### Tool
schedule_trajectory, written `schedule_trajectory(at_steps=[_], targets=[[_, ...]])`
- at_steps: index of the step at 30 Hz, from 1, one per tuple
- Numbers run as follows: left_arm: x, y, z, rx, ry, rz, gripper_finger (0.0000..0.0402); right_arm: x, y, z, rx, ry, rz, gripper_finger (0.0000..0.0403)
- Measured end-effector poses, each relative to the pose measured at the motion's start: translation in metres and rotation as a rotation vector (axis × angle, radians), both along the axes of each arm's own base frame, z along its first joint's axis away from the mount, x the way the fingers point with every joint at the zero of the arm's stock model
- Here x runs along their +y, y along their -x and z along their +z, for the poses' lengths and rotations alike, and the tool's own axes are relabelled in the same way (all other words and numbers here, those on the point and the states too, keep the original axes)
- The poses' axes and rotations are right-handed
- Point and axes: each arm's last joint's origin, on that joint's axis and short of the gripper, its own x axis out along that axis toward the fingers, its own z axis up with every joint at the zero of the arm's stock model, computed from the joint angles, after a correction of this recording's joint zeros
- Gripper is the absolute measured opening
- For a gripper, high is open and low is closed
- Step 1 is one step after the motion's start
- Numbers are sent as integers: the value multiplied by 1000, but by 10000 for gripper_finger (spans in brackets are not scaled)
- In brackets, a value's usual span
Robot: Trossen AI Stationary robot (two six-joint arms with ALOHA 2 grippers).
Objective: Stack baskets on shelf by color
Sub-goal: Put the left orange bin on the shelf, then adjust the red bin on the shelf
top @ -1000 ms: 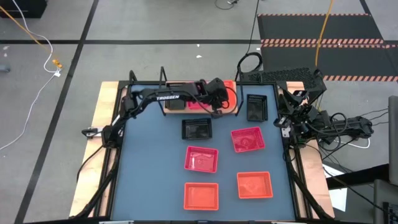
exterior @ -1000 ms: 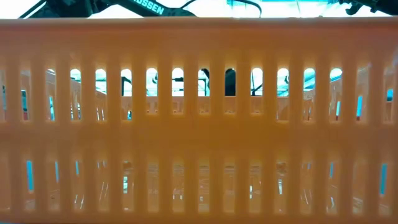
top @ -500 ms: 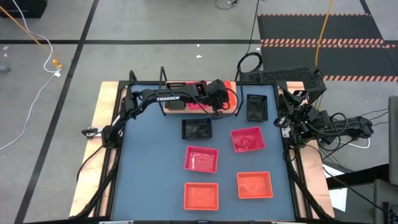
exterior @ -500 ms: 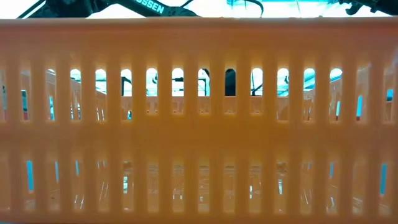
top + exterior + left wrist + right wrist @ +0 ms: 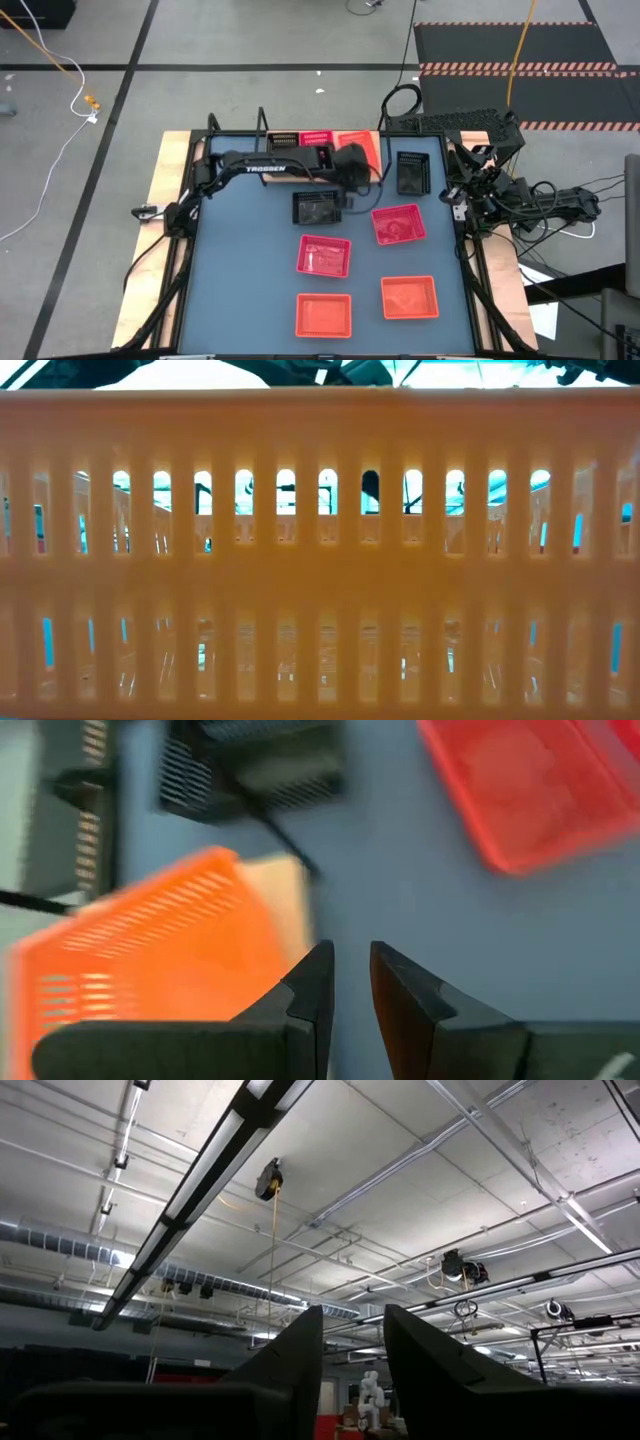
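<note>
left gripper (image 5: 352, 172) | pulled back off shelf (image 5: 290, 152) | 3 baskets uncovered

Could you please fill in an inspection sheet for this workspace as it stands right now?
Surface: dark blue tabletop on a light wooden frame.
Job's things: light wooden shelf holds one black, one pinkish-red and one orange-red mesh basket side by side; two black, two pinkish-red and two orange-red baskets lie apart on the tabletop.
Clutter: nothing seen.
Grippers: left gripper over the tabletop by the shelf, fingers nearly shut, empty; right gripper parked off the table's right side, pointing at the ceiling.
Cables: black loop behind the table.
Surroundings: grey floor, striped mat.
</note>
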Motion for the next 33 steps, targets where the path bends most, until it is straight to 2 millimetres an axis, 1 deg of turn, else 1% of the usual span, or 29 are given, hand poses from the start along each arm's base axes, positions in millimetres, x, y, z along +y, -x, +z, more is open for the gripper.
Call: schedule_trajectory(at_steps=[2,4,10,13,20,28,30,33], targets=[[-2,-1,-7,25,3,-7,72,0,0,0,0,0,0,105],[0,2,-14,63,17,14,72,0,0,0,-2,-2,3,105],[18,10,-33,99,34,99,72,0,0,0,-6,-6,7,105],[26,13,-36,104,42,127,72,0,0,0,-7,-6,8,105],[34,13,-36,79,42,150,72,0,0,0,-4,-2,3,105],[34,15,-33,79,36,150,72,0,0,0,1,0,0,105],[31,16,-27,83,9,169,72,0,0,0,4,0,0,105],[23,23,-8,97,-46,193,72,0,-1,0,7,0,0,105]])
